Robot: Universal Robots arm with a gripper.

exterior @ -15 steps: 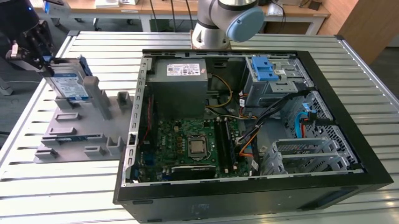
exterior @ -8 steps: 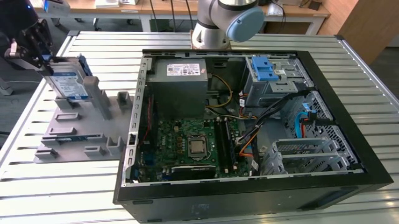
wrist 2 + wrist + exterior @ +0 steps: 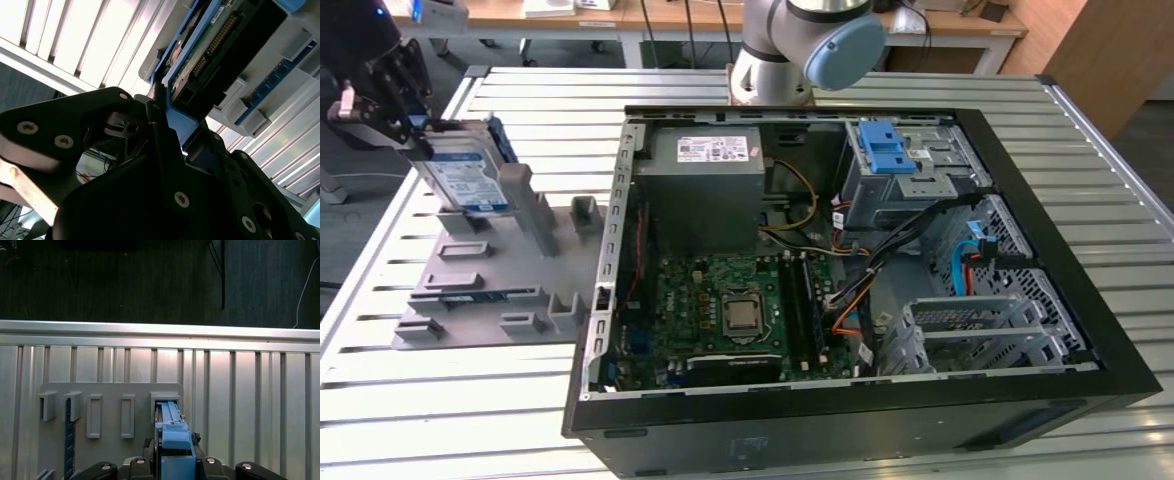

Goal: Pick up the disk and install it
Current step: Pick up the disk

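Seemingly the pick-up step is under way; the hand (image 3: 411, 122) is clamping the blue-framed disk (image 3: 464, 172), which is standing upright in the grey rack (image 3: 520, 290) just beneath the hand; freeing it is probably calling for a straight pull along the slot walls.

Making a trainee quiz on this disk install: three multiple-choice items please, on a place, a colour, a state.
1. Where is the disk? A at the grey holder, outside the computer case; B in a person's hand; C on the floor.
2. Its frame is: A red; B blue; C yellow.
3. The gripper is: A open, empty; B holding a cable; C shut on the disk.
Answers: 1 A, the exterior view shows it standing at the holder; 2 B, blue in both wrist views; 3 C, fingers clamp the frame in the second wrist view.
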